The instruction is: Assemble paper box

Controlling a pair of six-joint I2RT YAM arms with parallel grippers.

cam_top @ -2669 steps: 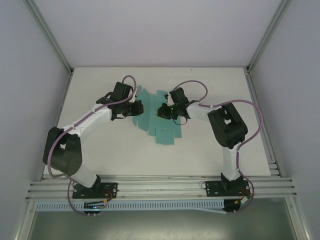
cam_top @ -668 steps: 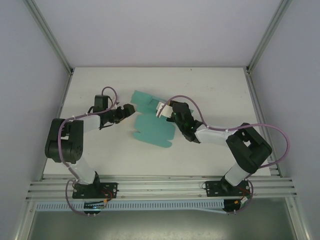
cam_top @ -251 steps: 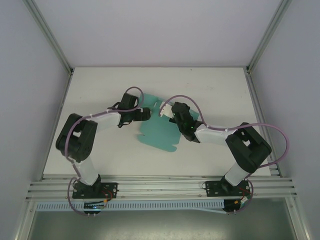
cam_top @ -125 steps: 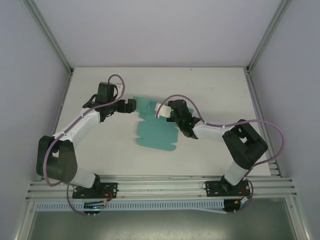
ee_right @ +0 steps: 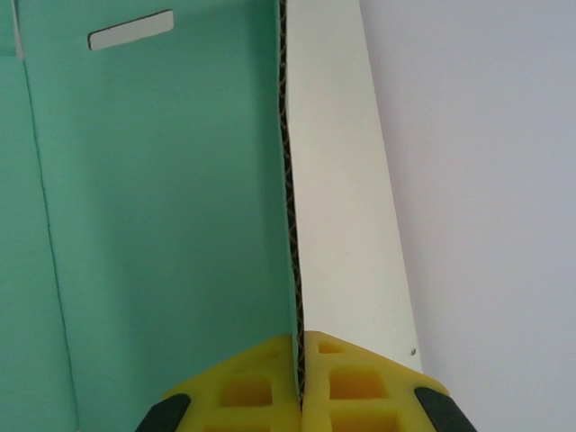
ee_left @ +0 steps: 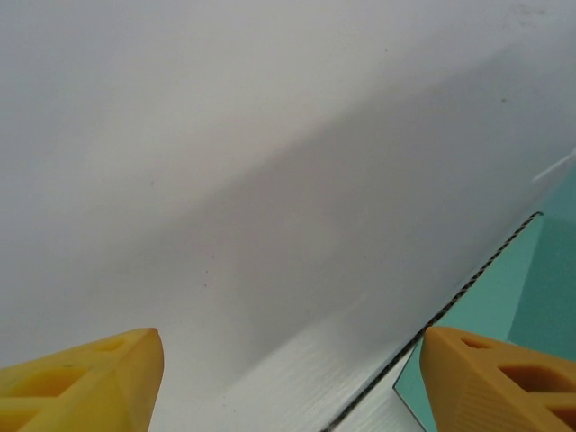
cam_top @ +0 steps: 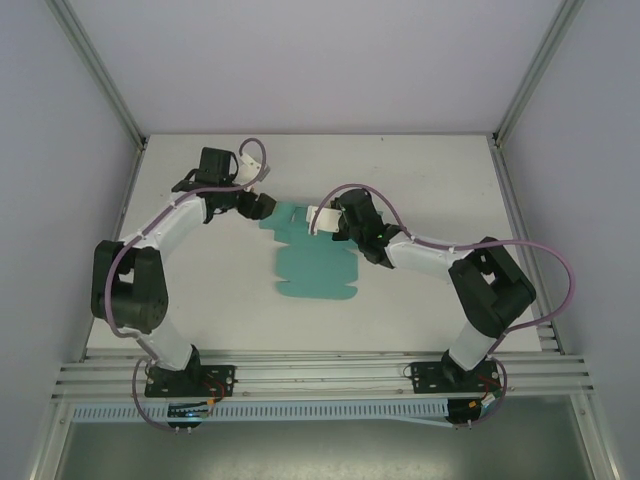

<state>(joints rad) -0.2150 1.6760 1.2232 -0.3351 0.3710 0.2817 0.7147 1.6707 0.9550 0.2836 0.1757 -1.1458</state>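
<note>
At table (cam_top: 200, 300) centre: paper box (cam_top: 315, 268) lies as a mostly flat teal sheet. Right gripper (ee_right: 300, 346) is pinched tight on the corrugated edge of a raised flap (ee_right: 342, 180) at the sheet's 12 o'clock end. Left gripper (ee_left: 288, 378) has fingers spread, empty, at 10 o'clock. Judged light and stiffish, bending at creases; best held by flap edges.

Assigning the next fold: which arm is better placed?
Right, probably: the right gripper is shut on a raised flap of the paper box; the left gripper sits open over table beside it.
</note>
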